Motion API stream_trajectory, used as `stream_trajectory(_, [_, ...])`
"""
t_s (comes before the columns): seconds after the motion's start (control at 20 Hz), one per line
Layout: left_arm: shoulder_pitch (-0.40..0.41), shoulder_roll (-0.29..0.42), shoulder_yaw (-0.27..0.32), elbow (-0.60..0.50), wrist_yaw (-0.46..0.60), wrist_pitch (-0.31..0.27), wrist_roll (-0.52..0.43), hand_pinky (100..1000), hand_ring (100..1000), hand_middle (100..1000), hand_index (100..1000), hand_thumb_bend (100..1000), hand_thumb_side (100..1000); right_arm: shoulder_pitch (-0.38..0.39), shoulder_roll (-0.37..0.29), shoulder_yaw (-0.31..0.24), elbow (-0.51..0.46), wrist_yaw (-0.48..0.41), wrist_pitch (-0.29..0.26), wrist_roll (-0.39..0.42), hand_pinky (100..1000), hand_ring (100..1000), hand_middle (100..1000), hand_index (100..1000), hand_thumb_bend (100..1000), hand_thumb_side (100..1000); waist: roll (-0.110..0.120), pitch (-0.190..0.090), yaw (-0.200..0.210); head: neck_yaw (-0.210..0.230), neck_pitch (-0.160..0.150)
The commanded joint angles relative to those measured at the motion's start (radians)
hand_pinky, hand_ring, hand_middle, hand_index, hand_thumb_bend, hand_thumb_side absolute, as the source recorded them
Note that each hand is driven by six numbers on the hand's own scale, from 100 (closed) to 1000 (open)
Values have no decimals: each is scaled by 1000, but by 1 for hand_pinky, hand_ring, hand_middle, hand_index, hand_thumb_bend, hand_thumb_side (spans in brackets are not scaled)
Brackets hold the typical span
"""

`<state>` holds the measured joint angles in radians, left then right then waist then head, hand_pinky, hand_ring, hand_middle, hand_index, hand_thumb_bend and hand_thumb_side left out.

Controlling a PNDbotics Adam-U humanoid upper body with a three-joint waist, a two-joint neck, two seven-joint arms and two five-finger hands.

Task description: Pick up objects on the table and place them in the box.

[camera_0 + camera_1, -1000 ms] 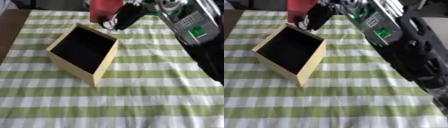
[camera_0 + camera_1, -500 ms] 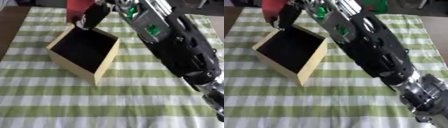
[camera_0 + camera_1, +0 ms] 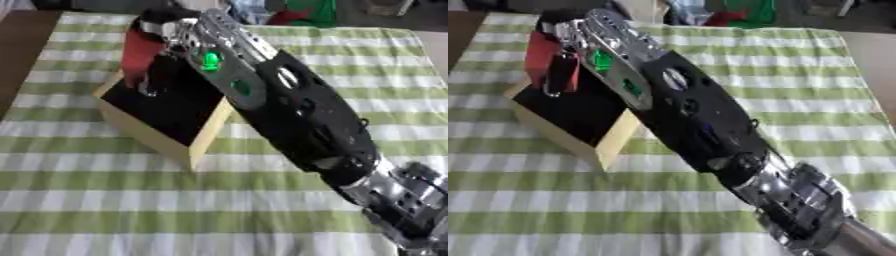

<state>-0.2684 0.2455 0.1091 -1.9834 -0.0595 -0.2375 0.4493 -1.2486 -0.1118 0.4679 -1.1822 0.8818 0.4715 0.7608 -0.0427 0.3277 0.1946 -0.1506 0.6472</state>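
- Right hand (image 3: pixel 157 65): fingers clenched round a red object (image 3: pixel 140 50), held over the far-left edge of the box (image 3: pixel 162 135)
- Box: open-topped, dark inside, askew on the bench (image 3: pixel 105 210)
- Bench: checked cloth bare in front of the box

Even, soft daylight falls across the green-and-white checked tablecloth (image 3: pixel 105 200), brightest toward the far right. Both views are mostly clear, with edges readable. The box (image 3: pixel 153 135) interior reads as flat black without detail. Silver joints on the right arm (image 3: pixel 798 200) carry pale highlights near the lower right.
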Motion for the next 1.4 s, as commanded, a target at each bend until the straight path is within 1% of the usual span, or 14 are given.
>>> stream_trajectory(0.05, [-10,9,4,-17,0,-1,0,1000,493,444,617,252,100,-20,7,-25,58,12,49,72,943,990,731,896,100,193,7,-17,2,1,-9])
stream_trajectory(0.2, [-8,9,4,-17,0,0,0,1000,492,444,617,251,100,-20,5,-39,93,26,17,47,945,992,735,895,100,194,8,-17,0,3,-9])
stream_trajectory(0.4, [-6,8,4,-17,-1,1,0,1000,492,443,616,250,100,-27,0,-54,95,29,4,27,946,995,742,896,100,195,8,-17,-5,6,-9])
stream_trajectory(0.5, [-6,7,4,-17,-1,1,0,1000,492,443,616,250,100,-28,-1,-53,102,34,2,28,952,1000,762,912,100,192,8,-16,-5,6,-9])
stream_trajectory(0.55, [-6,7,4,-17,-1,1,-1,1000,491,443,616,249,100,-27,-1,-52,106,35,-3,33,959,1000,785,940,100,180,8,-16,-5,6,-9])
stream_trajectory(0.6, [-6,7,4,-17,-1,1,0,1000,491,443,616,249,100,-26,-1,-52,109,34,-12,41,963,1000,797,951,100,174,9,-16,-5,6,-9])
stream_trajectory(0.65, [-5,7,4,-17,-1,1,0,1000,491,443,616,250,100,-24,-1,-52,111,33,-21,48,975,1000,836,979,100,147,10,-15,-5,6,-8])
stream_trajectory(0.7, [-5,7,4,-17,-1,1,0,1000,491,443,616,250,100,-24,-1,-51,112,33,-33,57,977,1000,842,982,100,143,10,-15,-5,6,-8])
stream_trajectory(0.75, [-5,7,4,-17,-1,1,-1,1000,491,443,616,250,100,-24,-2,-50,112,35,-44,65,986,1000,866,998,100,165,10,-15,-5,6,-8])
stream_trajectory(0.85, [-4,6,4,-17,0,1,-1,1000,491,443,616,250,100,-26,-4,-51,106,42,-69,73,998,1000,897,1000,121,377,11,-15,-7,7,-7])
stream_trajectory(0.9, [-3,6,4,-17,0,1,-2,1000,491,443,616,249,100,-28,-7,-53,101,48,-82,74,1000,1000,905,1000,141,407,11,-16,-9,7,-6])
stream_trajectory(0.95, [-3,6,4,-17,0,1,-2,1000,491,443,616,248,100,-29,-9,-55,97,52,-93,74,1000,1000,917,1000,173,425,12,-16,-10,7,-5])
stream_trajectory(1.15, [-1,6,5,-17,0,1,-2,1000,491,443,616,251,100,-31,-18,-60,81,69,-128,75,1000,1000,926,1000,231,496,14,-17,-13,8,-3])
stream_trajectory(1.4, [1,7,6,-17,0,1,-2,1000,491,443,616,254,100,-37,-30,-58,70,82,-155,90,1000,1000,934,1000,272,529,17,-20,-19,10,-3])
